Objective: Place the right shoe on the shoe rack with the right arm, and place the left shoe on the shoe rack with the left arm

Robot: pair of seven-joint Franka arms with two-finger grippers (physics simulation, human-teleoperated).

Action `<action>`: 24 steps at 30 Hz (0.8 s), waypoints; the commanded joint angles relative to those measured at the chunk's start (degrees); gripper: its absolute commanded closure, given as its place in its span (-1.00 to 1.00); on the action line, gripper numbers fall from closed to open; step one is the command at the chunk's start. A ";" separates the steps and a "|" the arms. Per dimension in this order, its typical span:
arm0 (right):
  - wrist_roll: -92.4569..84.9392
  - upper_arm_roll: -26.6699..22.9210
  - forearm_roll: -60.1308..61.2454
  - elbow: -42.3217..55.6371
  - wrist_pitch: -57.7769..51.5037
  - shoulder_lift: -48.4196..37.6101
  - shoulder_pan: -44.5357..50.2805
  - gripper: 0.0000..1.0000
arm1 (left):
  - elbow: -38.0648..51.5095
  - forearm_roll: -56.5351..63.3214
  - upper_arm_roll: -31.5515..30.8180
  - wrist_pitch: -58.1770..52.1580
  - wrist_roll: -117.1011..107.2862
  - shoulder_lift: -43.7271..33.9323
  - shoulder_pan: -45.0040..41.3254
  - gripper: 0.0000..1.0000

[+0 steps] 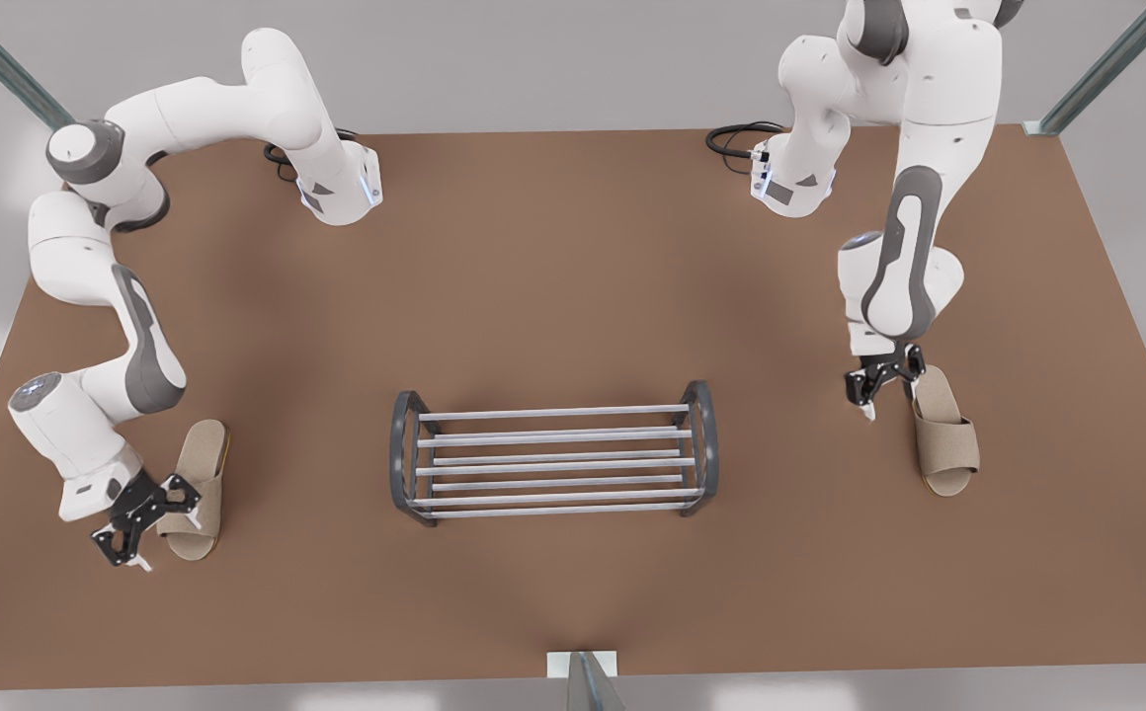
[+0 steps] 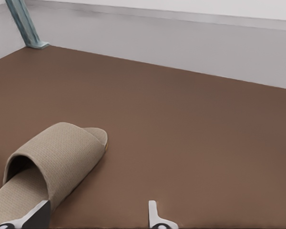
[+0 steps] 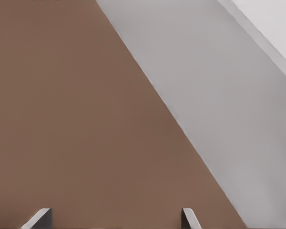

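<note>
Brown tabletop (image 1: 573,267) fills your workspace, with pale grey walls behind it. You will find the shoe rack (image 1: 553,459) standing upright near the middle of the table, its silver bars bare.

Taking the rack as the centre of a clock face in the front view, the right shoe (image 1: 196,484), a tan slipper, lies flat on the table at about 9 o'clock, well apart from the rack. Your right gripper (image 1: 160,531) hangs low at that slipper's 7 o'clock side with its fingers spread; one finger (image 1: 185,494) sits over the slipper's edge, though you cannot tell whether it touches. The right wrist view shows the spread right gripper (image 3: 117,217) over bare table near the table's edge.

The left shoe (image 1: 945,433), a matching slipper, lies flat at about 3 o'clock from the rack, also well apart. Your left gripper (image 1: 887,393) is just beside its heel end, at the shoe's 10 o'clock, fingers spread and holding nothing. In the left wrist view the left gripper (image 2: 97,217) sits low with that slipper (image 2: 52,167) alongside one fingertip (image 2: 38,213), its open heel nearest the camera.
</note>
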 commanded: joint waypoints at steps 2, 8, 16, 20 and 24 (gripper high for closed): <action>-61.72 -0.80 -3.31 -1.71 19.26 -3.21 0.11 -1.00 | -0.02 6.68 0.08 0.37 -42.93 1.49 1.22 -1.00; -76.76 -5.28 -3.93 -4.00 25.69 -8.85 2.31 -1.00 | 0.51 21.63 0.08 -4.99 -42.93 4.47 3.51 -1.00; -126.68 -12.14 -4.19 -5.67 23.40 -12.18 1.16 -1.00 | 7.54 22.68 -0.27 -6.67 -43.81 12.21 3.59 -1.00; -131.95 -15.57 -9.73 -5.67 23.75 -12.10 2.31 -1.00 | 9.12 22.68 -0.53 -6.58 -46.18 14.32 3.59 -1.00; -132.30 -15.48 -14.74 -6.63 24.89 -12.10 1.78 -1.00 | 9.82 22.68 -0.53 -6.58 -46.27 15.90 3.77 -1.00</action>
